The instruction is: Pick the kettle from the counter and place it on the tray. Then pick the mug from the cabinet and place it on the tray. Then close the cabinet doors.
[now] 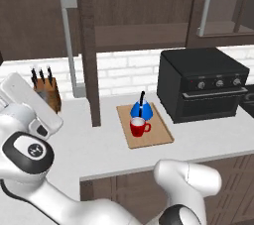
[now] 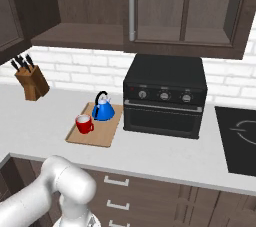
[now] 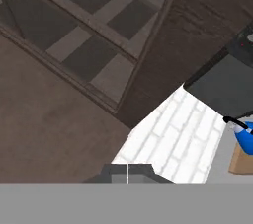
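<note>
On the tabletop (image 1: 94, 149), just left of the black oven (image 1: 203, 85), lies the tray (image 1: 161, 132) with 2 items on it. The kettle (image 1: 141, 109) sits at the tray's back, nearer the white brick wall, black handle arching up. The mug (image 1: 139, 127) stands right in front of the kettle, close to it, contact unclear, handle toward the oven. Knife block (image 1: 48, 91) stands well left of the tray, against the wall. The cabinet (image 2: 80, 33) hangs above the tray; its left door (image 1: 89, 45) stands swung out edge-on over the tabletop, grey bar handle (image 1: 69, 45) on it; the shelf inside shows bare wood. Door (image 2: 157, 6) above the oven looks closed. In the hand view the tool (image 3: 127, 173) sits near a dark glass-panelled door, tips pressed together, fully closed, gripping nothing visible.
</note>
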You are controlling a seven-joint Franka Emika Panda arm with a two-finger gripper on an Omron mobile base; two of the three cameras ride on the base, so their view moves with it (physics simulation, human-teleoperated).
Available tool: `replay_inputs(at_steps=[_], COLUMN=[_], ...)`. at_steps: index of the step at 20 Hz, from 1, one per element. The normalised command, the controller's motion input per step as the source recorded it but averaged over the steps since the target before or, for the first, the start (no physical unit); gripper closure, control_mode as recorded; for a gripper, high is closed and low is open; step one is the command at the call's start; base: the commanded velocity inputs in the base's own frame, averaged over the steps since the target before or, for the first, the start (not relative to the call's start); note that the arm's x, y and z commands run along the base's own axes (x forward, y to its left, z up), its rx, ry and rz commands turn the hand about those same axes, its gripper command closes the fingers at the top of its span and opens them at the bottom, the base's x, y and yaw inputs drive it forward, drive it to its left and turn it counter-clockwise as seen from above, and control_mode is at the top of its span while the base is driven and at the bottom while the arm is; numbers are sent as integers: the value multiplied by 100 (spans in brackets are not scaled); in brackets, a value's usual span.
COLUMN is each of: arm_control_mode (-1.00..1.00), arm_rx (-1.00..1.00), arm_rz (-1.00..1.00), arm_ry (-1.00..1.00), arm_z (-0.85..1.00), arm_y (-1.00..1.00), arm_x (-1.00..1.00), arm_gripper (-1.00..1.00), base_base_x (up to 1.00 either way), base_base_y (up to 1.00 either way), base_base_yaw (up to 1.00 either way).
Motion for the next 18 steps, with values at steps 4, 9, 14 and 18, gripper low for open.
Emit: replay_inputs(at_steps=[4,9,14,18], arm_control_mode=[-100,-100,-100,-100], arm_rx=[-2,-3,-1,0], arm_rz=[-8,-22,-28,-28], arm_ry=[1,-12,-17,-26], arm_z=[0,15,39,46], arm_y=[-1,-71,-100,-100], arm_x=[69,37,6,0], arm_gripper=[100,100,100,100], base_base_x=[0,0,0,0], base_base_y=[0,0,0,0], base_base_yaw=[0,0,0,0])
